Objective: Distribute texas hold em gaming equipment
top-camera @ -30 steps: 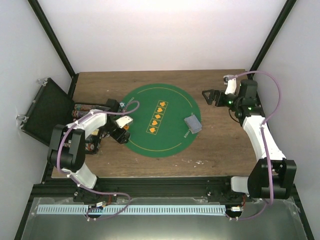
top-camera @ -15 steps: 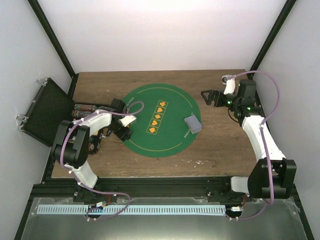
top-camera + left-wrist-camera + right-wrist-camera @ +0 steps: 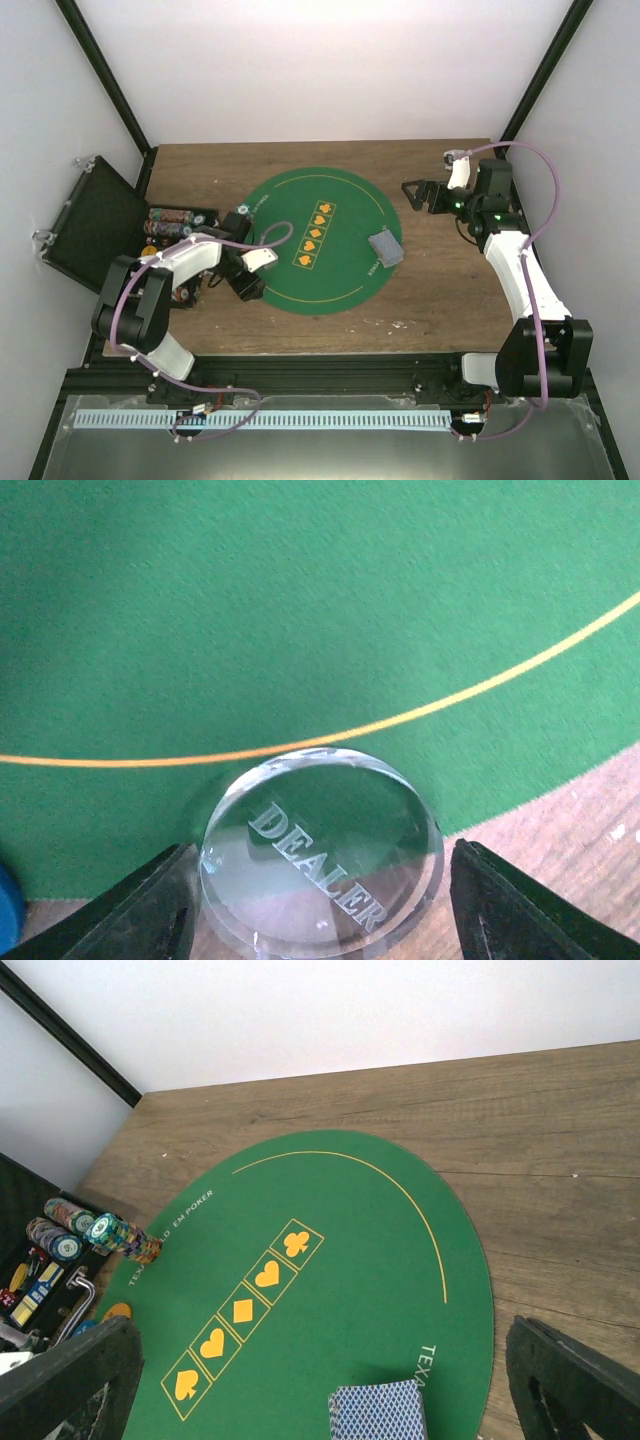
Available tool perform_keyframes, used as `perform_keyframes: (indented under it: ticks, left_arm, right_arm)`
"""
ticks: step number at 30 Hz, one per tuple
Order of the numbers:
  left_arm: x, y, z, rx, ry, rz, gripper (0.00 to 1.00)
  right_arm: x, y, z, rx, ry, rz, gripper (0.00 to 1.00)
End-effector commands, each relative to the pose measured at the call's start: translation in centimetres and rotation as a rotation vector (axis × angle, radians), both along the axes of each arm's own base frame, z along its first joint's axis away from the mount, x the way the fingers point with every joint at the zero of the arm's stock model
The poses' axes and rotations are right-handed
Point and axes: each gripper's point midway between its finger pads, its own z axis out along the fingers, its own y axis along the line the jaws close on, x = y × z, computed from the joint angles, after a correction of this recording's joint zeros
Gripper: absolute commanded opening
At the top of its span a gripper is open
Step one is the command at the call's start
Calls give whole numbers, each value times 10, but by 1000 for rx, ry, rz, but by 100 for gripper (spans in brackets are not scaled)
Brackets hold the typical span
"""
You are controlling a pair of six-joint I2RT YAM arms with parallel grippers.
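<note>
**Dealer disc at the mat's rim, deck not yet dealt**

The left claw (image 3: pixel 248 283) brackets the clear dealer disc (image 3: pixel 322 855) at the left rim of the green felt mat (image 3: pixel 340 280). One finger stands close on each side. Whether they are pinching the disc or only flanking it cannot be told. The disc straddles the mat's rim, partly on felt and partly on the wooden tabletop (image 3: pixel 440 300). A blue disc (image 3: pixel 5 905) shows just off the mat beside it.

The right claw (image 3: pixel 415 192) hangs spread wide and empty off the mat's far right rim.

The job looks barely begun. The card deck (image 3: pixel 385 247) sits as one blue-backed stack on the mat's right part. The row of orange suit boxes (image 3: pixel 312 235) across the mat's middle carries nothing. Some poker chips (image 3: pixel 100 1232) lie racked in the black case (image 3: pixel 95 225), just off the mat's left rim, and one stack stands on the rim, with an orange disc (image 3: pixel 117 1311) near them.

Room is tightest on that left side, where case, chips and arm crowd together. The step at the mat's rim could tilt the disc as it lifts. The mat's middle and near half offer open felt, and bare wood lies beyond its right rim.
</note>
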Motion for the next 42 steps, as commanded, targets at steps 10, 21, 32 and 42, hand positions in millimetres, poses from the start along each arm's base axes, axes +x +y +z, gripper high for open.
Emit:
perform_keyframes:
  ticks: [10,21,32,42]
  left_arm:
    - [-6,17,-15,92,-36,-72,78]
    - [-31,7,-20,82,-33,-150,43]
    - [4,-33,73,-106,-102,-94,16]
    - [79,-77,176,-260,-300,-23,15]
  right_arm:
    - [1,7,25,1,-62,31,100]
    - [0,6,30,3,-67,26,100]
    - [-11,44,39,102,-12,123,100]
    - [-22,199,13,383,265,599,89]
